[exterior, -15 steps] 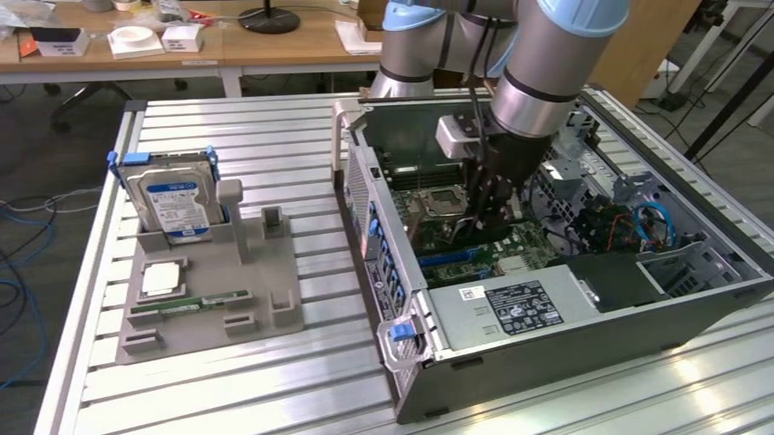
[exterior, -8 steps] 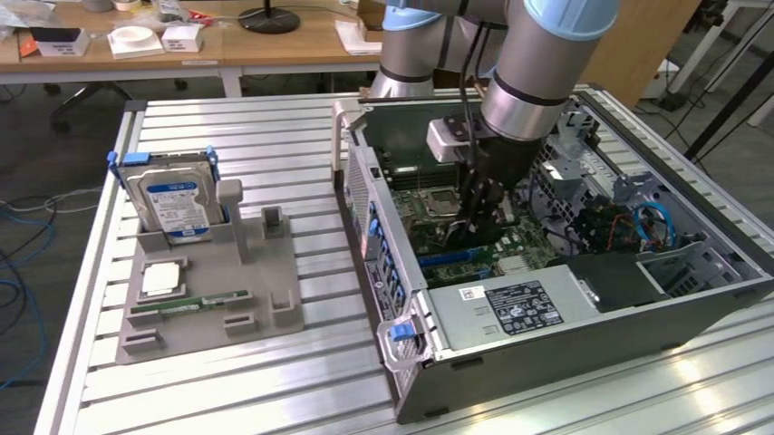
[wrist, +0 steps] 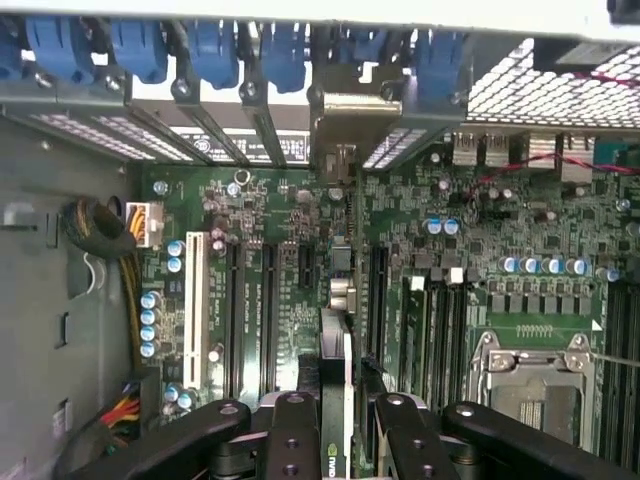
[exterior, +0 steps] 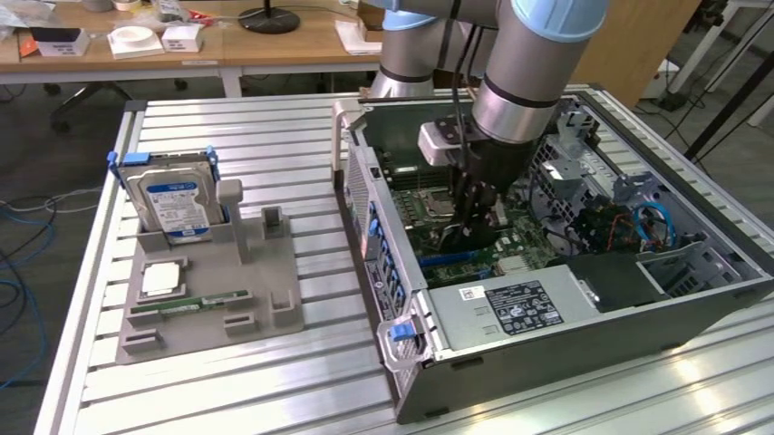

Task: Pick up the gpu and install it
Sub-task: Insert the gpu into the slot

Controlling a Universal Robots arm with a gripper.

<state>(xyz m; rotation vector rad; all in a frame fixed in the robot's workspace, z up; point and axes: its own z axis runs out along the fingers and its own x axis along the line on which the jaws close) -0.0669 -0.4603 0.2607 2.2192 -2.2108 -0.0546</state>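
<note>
One gpu (wrist: 334, 385), pinched edge-on in the partly closed end effector (wrist: 340, 445), hangs over the motherboard (wrist: 260, 200) slots; seating it likely needs exact alignment.

Boxy hard drive with blue-white label (exterior: 176, 204) upright in grey plastic fixture (exterior: 260, 272), narrow green memory stick (exterior: 190, 304) flat on it, open grey metal computer case (exterior: 581, 349) alongside on slatted aluminium table (exterior: 242, 390).

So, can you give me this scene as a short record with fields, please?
end effector: shut on the gpu, inside the open computer case
gpu: held edge-on at the expansion slots of the motherboard; seated or not, cannot tell
hard drive: upright in the grey holder, at the exterior view's left
memory stick: lying in the same holder
</note>
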